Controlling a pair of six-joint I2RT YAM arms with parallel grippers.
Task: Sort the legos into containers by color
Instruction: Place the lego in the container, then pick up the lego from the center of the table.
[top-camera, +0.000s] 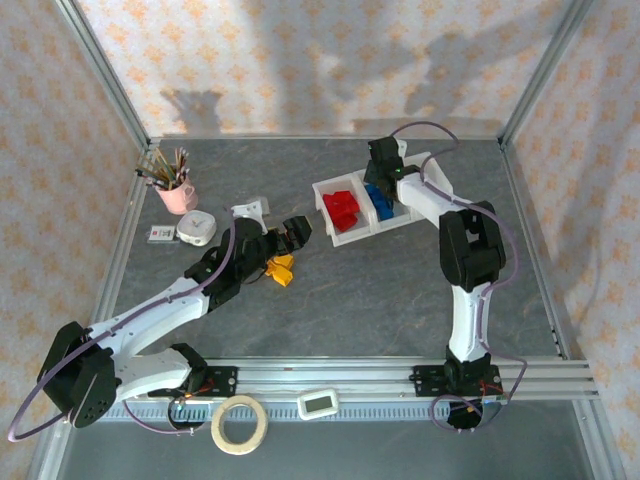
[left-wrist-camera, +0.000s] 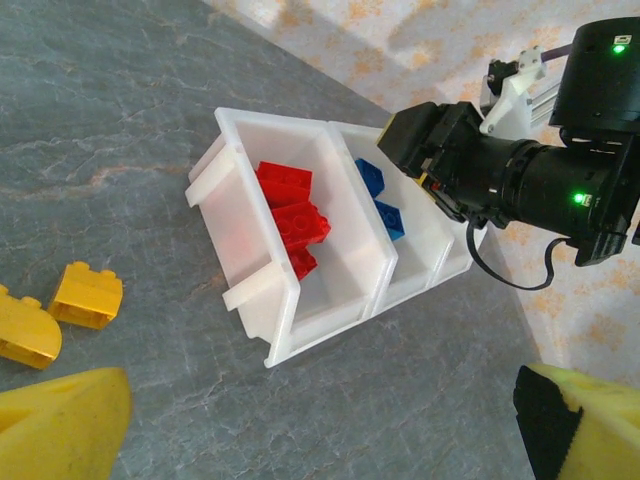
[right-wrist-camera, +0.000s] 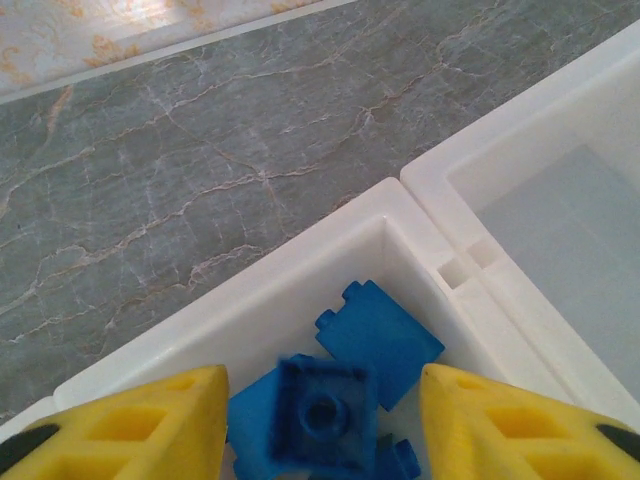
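The containers (top-camera: 352, 237) are three joined white bins in a row at the right centre. The nearest bin (left-wrist-camera: 262, 300) holds red legos (left-wrist-camera: 292, 212), the middle one blue legos (left-wrist-camera: 381, 207). My right gripper (top-camera: 380, 180) hangs over the middle bin. Its yellow fingers (right-wrist-camera: 130, 425) stand open, and a blurred blue brick (right-wrist-camera: 325, 405) lies loose between them above other blue bricks (right-wrist-camera: 385, 330). The end bin (right-wrist-camera: 560, 210) looks empty. My left gripper (top-camera: 297, 230) is open over bare table (left-wrist-camera: 320, 420), left of the bins. Yellow legos (top-camera: 281, 268) lie beside it; two of them (left-wrist-camera: 88, 293) show in the left wrist view.
A pink cup of pencils (top-camera: 176, 190) stands at the back left. Near it lie a white round device (top-camera: 198, 229) and a small card (top-camera: 162, 234). A tape roll (top-camera: 238, 422) and a timer (top-camera: 319, 403) sit by the front rail.
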